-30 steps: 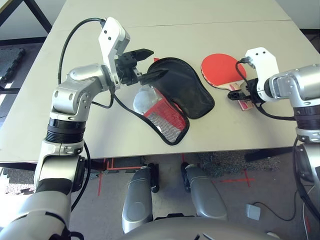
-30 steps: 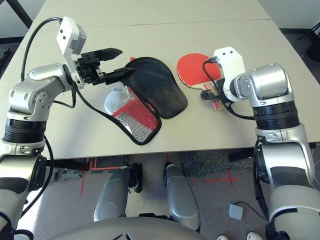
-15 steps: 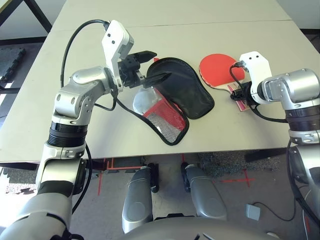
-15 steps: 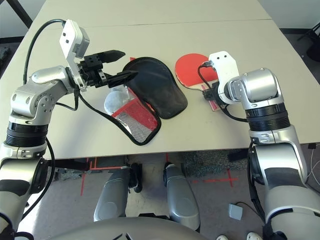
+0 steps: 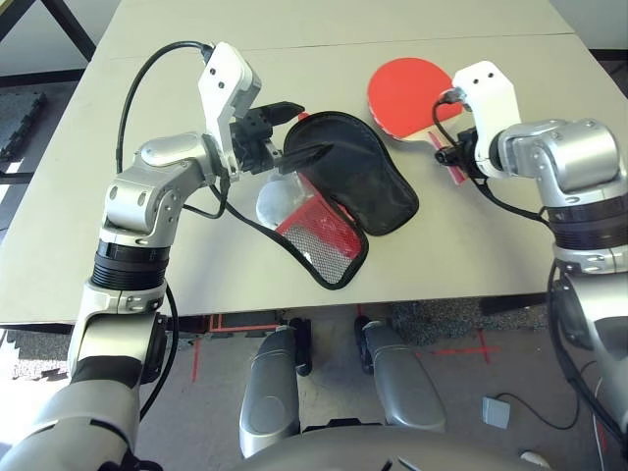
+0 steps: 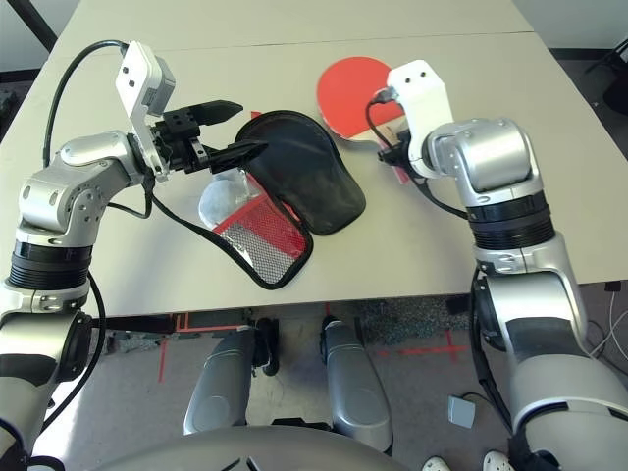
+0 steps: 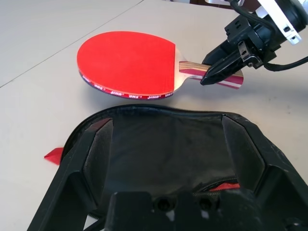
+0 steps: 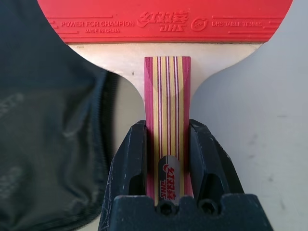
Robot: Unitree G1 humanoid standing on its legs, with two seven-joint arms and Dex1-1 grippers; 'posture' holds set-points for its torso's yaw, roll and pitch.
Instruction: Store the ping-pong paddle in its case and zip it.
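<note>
So, counting what lies on the pale tabletop: one ping-pong paddle, one case, and one small grey-white pouch tucked at the case's edge. Two arms work over them, one end effector each.

The right end effector has its two black fingers narrowed onto the paddle's striped handle, one finger on each side of it. The paddle's red face points up, and the bat sits just beyond the far rim of the case, with the blade off the surface and a shadow under it. In the head views the white wrist housing covers most of the handle, so only the round blade and a bit of stripe show past it.

The left end effector is spread wide, its fingers at the near left rim of the case; whether they actually press the fabric I cannot tell. The case lies flat and open, black inner side up, its red and mesh flap folded toward the robot. The pouch is half hidden by that flap, and its outline is hard to make out.
</note>
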